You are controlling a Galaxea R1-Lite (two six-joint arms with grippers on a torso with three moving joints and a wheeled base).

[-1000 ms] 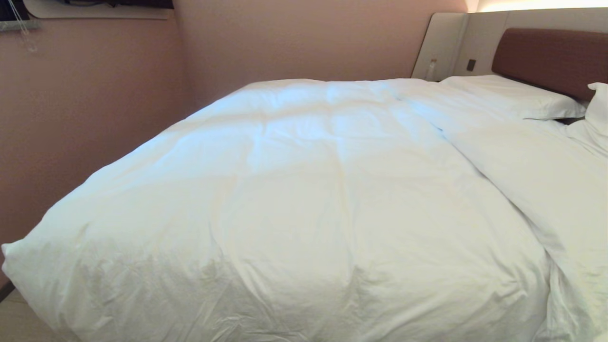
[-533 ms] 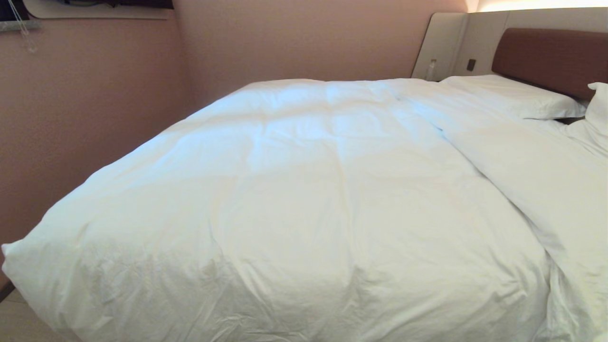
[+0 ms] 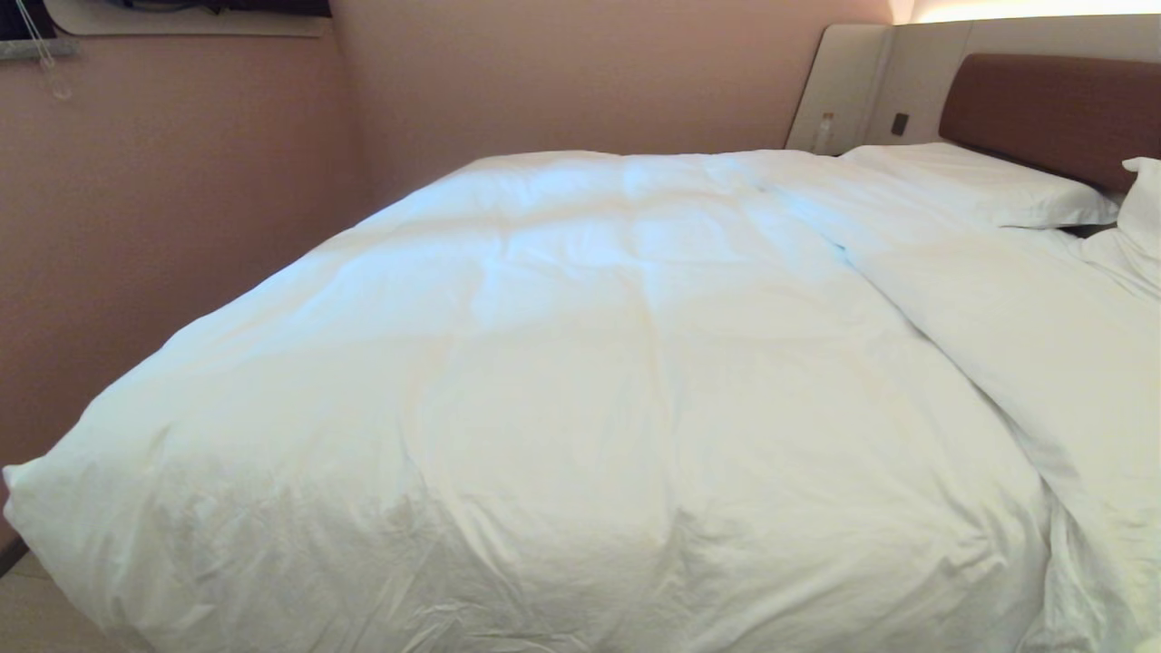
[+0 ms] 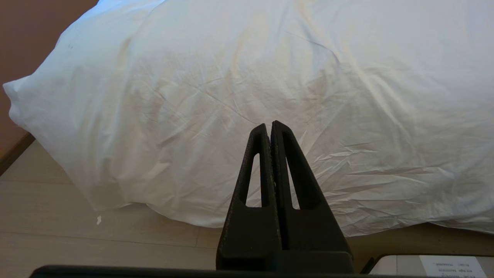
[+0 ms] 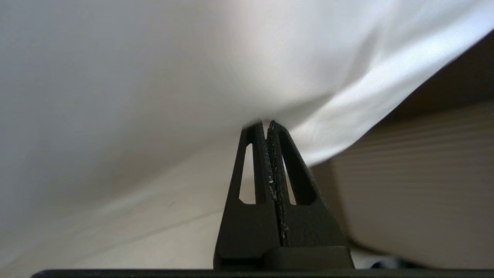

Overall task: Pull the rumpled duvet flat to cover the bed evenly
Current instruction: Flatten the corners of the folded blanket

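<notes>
The white duvet (image 3: 580,363) lies puffy and creased across the bed, whose brown headboard (image 3: 1052,109) shows at the far right. A long fold (image 3: 907,299) runs across the duvet near the pillows. Neither arm shows in the head view. My left gripper (image 4: 269,124) is shut and empty, hanging in front of the duvet's draped end (image 4: 231,77) above the floor. My right gripper (image 5: 266,122) is shut, its tips right at the lower hem of the duvet (image 5: 154,77). Whether cloth is pinched there cannot be told.
A white pillow (image 3: 980,186) lies by the headboard and another (image 3: 1145,209) stands at the right edge. A pink wall (image 3: 136,227) runs close along the bed's far side. Pale floor (image 4: 77,239) lies below the duvet's end. The bed's ribbed base (image 5: 424,173) is beside my right gripper.
</notes>
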